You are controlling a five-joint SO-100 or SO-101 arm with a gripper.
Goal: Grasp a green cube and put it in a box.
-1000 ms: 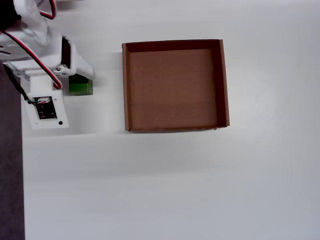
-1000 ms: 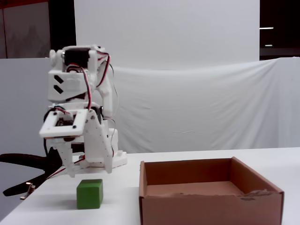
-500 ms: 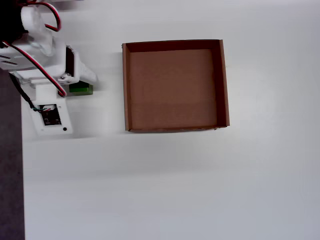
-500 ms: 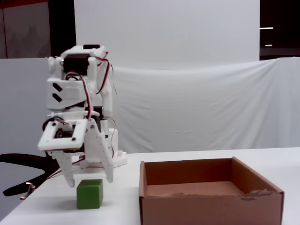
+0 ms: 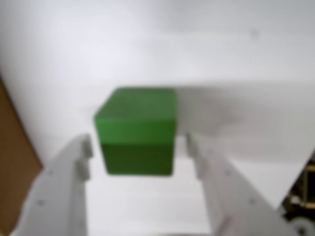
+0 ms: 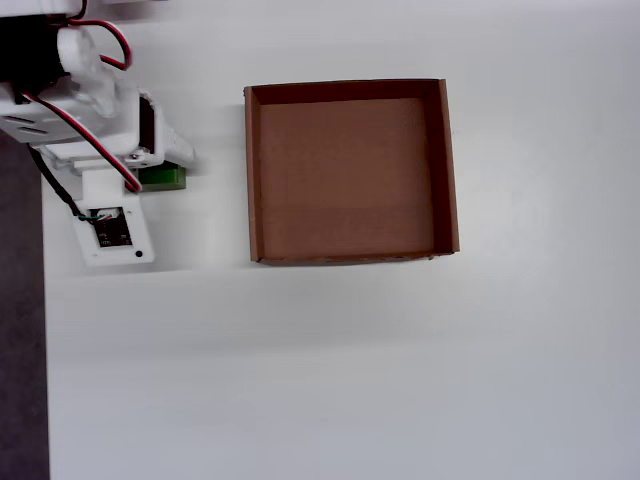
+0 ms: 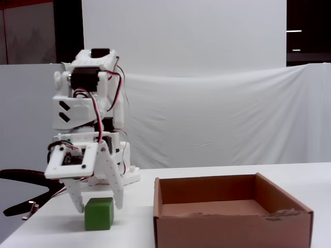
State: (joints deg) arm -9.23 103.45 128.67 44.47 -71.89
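White table (image 6: 400, 380), draped backdrop (image 7: 232, 119) — white

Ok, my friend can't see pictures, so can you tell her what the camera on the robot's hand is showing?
A green cube sits on a white table, right between the two open white fingers of the robot's gripper, which are not touching it. A bit of the brown box shows at the left edge, and the picture is a little blurry.
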